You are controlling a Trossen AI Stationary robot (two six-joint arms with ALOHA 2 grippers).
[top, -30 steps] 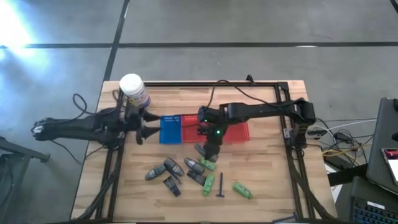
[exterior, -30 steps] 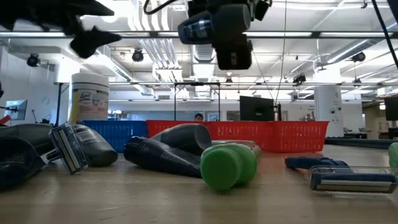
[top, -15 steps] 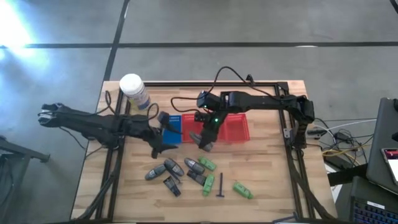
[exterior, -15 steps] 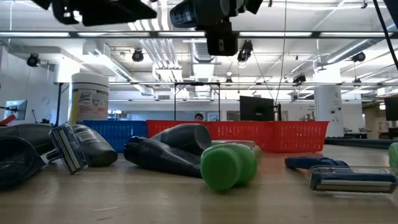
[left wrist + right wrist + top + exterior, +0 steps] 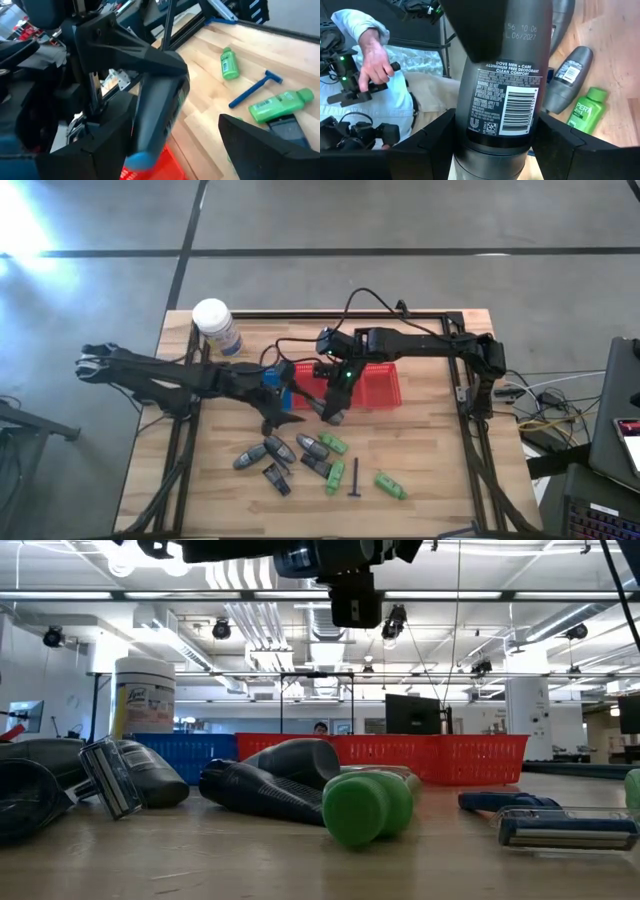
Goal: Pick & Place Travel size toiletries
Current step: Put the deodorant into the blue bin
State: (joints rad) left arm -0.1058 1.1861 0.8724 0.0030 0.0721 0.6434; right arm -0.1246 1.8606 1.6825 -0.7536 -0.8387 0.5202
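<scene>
- Two arms are over the table in my high view. The right gripper (image 5: 335,412) is just in front of the red basket (image 5: 378,388), fingers clamped on a grey deodorant tube (image 5: 336,406). The left gripper (image 5: 279,422) is on the blue basket (image 5: 272,383) side of the red basket, close to the right gripper; I cannot tell its finger state from here. The remaining toiletries lie well in front of the red basket: grey tubes (image 5: 272,450), green bottles (image 5: 388,485) and a thin razor (image 5: 356,478). A white-lidded jar (image 5: 215,326) stands beyond the blue basket, near the table's far corner.
- Low view: I see the held tube's dark end (image 5: 355,606) high above the red basket (image 5: 440,756), clear of the table. In front of the red basket lie a grey tube (image 5: 275,785), a green bottle (image 5: 368,804) touching it, and a razor (image 5: 560,827) to one side.
- Left wrist view: I see the left fingers (image 5: 265,147) apart, with the right gripper's tube between them. The right gripper's grey tube (image 5: 157,117) hangs just over the red basket edge (image 5: 150,167). Two green bottles (image 5: 229,63) and the blue-handled razor (image 5: 255,88) lie farther along the wood.
- Right wrist view: I see both right fingers (image 5: 427,145) pressed against the labelled tube (image 5: 506,90). A grey tube (image 5: 568,77) and a green bottle (image 5: 586,108) lie side by side on the table beyond it. A person's hand (image 5: 372,60) shows past the table edge.
</scene>
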